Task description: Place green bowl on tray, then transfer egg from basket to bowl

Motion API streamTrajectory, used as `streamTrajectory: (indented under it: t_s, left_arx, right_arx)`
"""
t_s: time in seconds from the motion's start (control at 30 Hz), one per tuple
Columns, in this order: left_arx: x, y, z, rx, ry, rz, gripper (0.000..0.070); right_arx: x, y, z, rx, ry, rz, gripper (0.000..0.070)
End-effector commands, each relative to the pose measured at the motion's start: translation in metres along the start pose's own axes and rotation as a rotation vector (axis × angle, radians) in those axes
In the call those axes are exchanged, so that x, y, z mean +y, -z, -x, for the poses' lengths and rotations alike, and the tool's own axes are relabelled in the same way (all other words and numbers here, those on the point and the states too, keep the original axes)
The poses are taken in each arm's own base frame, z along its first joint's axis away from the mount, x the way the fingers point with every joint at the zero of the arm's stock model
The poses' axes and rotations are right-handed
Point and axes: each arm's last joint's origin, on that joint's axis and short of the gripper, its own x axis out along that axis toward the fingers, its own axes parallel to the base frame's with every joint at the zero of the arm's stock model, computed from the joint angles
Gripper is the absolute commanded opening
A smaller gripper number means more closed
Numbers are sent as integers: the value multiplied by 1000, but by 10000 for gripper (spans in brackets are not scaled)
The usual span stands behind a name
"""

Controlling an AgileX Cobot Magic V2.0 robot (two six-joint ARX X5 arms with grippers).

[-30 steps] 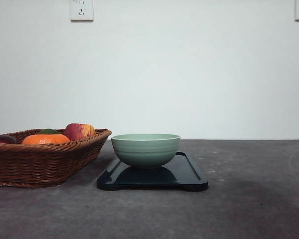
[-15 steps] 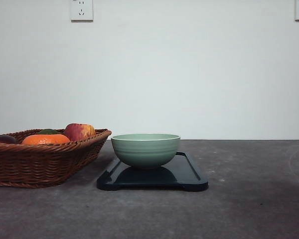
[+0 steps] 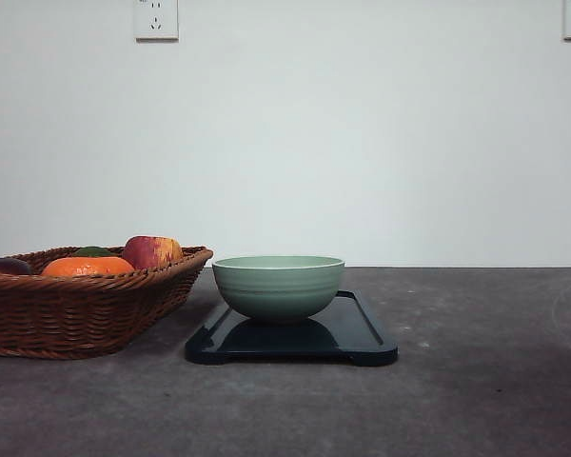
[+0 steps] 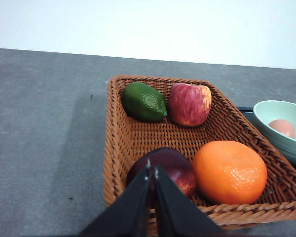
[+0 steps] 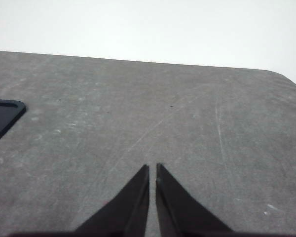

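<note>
The green bowl (image 3: 278, 285) stands upright on the black tray (image 3: 362, 333) at the table's middle, just right of the wicker basket (image 3: 76, 309). In the left wrist view an egg (image 4: 282, 128) lies inside the bowl (image 4: 271, 116). My left gripper (image 4: 152, 170) is shut and empty, hovering at the basket's (image 4: 119, 148) near edge above a dark plum. Over bare table to the right of the tray's corner (image 5: 2, 118), my right gripper (image 5: 152, 170) is shut with nothing in it.
The basket holds an orange (image 4: 230, 171), a red apple (image 4: 189, 103), a green lime (image 4: 143, 101) and a dark plum (image 4: 167, 167). Grey table (image 3: 485, 381) stretches right of the tray. A white wall with sockets stands behind.
</note>
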Motion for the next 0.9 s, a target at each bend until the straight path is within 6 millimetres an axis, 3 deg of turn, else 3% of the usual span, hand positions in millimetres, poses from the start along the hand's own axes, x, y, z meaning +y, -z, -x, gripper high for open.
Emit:
streamTrajectory:
  t_s: [0.0, 0.87]
  left_arx:
    - [1, 5, -2, 5, -4, 1, 0]
    - [1, 5, -2, 5, -4, 1, 0]
  right_arx:
    - [0, 0, 0, -9, -2, -17, 17]
    - [0, 0, 0, -9, -2, -17, 17]
